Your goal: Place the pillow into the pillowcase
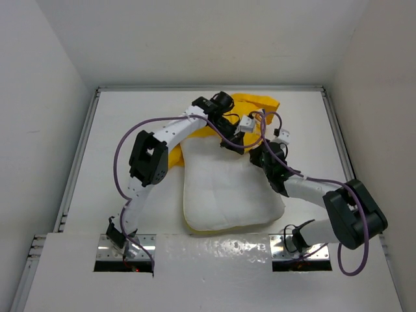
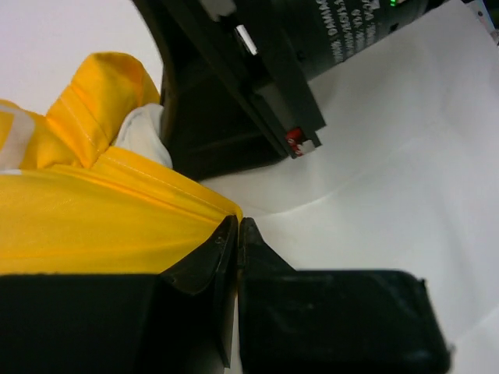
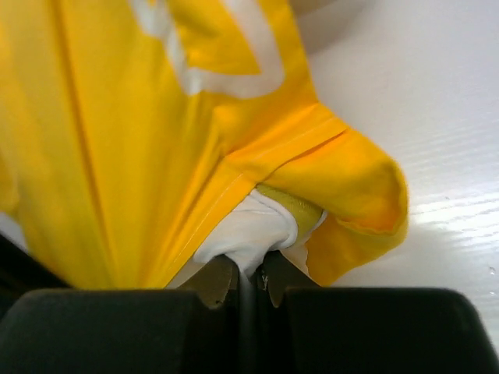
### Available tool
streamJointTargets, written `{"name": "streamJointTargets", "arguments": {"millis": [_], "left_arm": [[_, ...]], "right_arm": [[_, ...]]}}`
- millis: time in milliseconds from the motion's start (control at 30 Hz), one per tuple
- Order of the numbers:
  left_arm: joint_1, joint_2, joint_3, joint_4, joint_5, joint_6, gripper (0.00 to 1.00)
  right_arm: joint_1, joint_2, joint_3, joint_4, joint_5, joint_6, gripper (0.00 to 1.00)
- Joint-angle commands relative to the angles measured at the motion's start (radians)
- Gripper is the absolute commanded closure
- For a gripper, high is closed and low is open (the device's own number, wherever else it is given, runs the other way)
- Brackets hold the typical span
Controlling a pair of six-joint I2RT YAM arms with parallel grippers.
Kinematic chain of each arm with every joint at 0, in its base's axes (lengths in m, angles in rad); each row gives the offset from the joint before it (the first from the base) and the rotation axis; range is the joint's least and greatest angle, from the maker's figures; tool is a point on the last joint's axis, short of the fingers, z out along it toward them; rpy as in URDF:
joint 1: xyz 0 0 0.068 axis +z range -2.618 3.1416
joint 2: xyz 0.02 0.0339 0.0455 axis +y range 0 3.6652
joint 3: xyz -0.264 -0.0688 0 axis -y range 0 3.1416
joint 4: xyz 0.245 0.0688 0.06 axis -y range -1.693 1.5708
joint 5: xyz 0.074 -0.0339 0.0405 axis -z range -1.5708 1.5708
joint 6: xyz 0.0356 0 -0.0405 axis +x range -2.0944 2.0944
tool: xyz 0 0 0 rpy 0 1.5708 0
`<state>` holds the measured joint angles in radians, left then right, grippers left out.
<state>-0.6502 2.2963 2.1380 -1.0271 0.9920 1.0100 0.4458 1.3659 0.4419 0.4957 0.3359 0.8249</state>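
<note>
The white quilted pillow [image 1: 227, 188] lies mid-table, its far end tucked at the mouth of the yellow pillowcase [image 1: 257, 104] bunched behind it. My left gripper [image 1: 229, 144] is at the pillow's far edge. In the left wrist view it [image 2: 238, 224] is shut on the pillowcase's [image 2: 93, 226] hem, with a bit of white pillow [image 2: 144, 132] behind. My right gripper [image 1: 257, 155] is close beside it. In the right wrist view it [image 3: 249, 273] is shut on a white pillow corner [image 3: 249, 230] that pokes out from under the pillowcase [image 3: 117, 140].
The white table [image 1: 130, 117] is enclosed by white walls, with metal rails along its left [image 1: 78, 156] and right edges. The right arm's black body [image 2: 257, 70] stands just ahead of the left gripper. Purple cables loop over both arms.
</note>
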Motion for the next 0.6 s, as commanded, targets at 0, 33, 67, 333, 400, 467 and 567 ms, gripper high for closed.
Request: {"name": "streamJointTargets", "arguments": {"millis": [0,33,67,333,400,467,567], "left_arm": [[-0.040,-0.072,-0.053,-0.171,0.093,0.001,1.00],[-0.040,-0.074,-0.067,-0.092,0.044,-0.090,1.00],[-0.039,-0.071,-0.064,-0.050,0.016,-0.141,0.98],[0.088,-0.182,0.070,0.188,-0.214,-0.473,0.00],[0.173,-0.274,-0.004,0.249,-0.266,-0.536,0.00],[0.239,-0.342,-0.076,0.268,-0.306,-0.548,0.14],[0.354,-0.493,-0.277,0.278,-0.501,-0.567,1.00]], "right_arm": [[-0.065,0.015,0.096,0.141,0.315,0.111,1.00],[-0.067,0.027,0.115,0.092,0.293,0.100,1.00],[-0.067,0.039,0.136,0.052,0.275,0.071,1.00],[-0.107,-0.040,0.274,-0.400,0.256,-0.142,0.01],[-0.108,-0.071,0.351,-0.491,0.255,-0.228,0.01],[-0.107,-0.077,0.409,-0.540,0.107,-0.342,0.44],[-0.050,-0.009,0.646,-0.763,-0.004,-0.378,1.00]]}}
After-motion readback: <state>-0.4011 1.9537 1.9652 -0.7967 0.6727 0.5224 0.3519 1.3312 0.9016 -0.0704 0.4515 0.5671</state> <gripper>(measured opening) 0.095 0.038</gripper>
